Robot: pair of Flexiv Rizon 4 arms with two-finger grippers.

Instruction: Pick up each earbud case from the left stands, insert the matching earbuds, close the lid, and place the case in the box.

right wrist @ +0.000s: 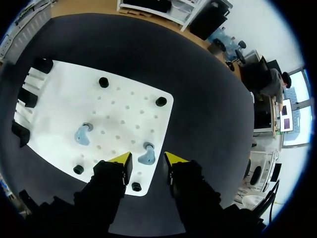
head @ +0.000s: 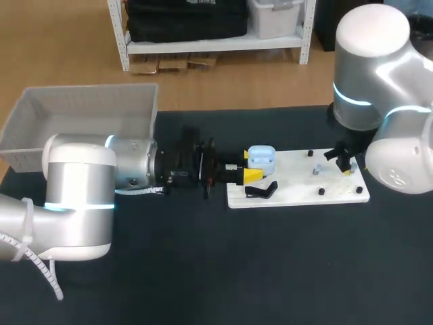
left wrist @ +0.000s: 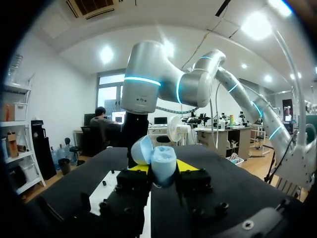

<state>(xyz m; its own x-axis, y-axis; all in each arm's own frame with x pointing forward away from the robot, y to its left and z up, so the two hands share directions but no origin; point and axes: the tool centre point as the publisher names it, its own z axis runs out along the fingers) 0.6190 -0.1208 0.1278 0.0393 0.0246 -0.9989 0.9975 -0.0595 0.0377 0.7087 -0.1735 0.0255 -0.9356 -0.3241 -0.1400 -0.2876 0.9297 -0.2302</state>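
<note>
Early in the job, by my reckoning: one case is off its stand and open, but I see no earbud in it, the lid is not yet closed, and no case shows in the box

Nearest me, my left gripper [left wrist: 159, 167] lies low over the middle of the black-covered desk [head: 270, 271]. Its yellow tips press on both sides of the small light blue plastic earbud case [left wrist: 162, 159], so it is clamped on it. The case stands upright with its rounded lid tipped open, at the left edge of the flat white pegboard [right wrist: 64, 109]. Just beside it on that edge sits a black stand [head: 260, 191] with nothing on it

Further along, near the board's right edge, my right gripper [right wrist: 147, 159] hangs above with fingers spread, holding nothing. A light blue earbud [right wrist: 147, 154] lies directly between its tips, touching neither as far as I can tell. The second light blue earbud [right wrist: 82, 134] lies nearer the board's middle, apart from the first. Both are yet to be picked and seated

At the desk's far left corner sits the white plastic box [head: 81, 101], well apart from the case
</note>
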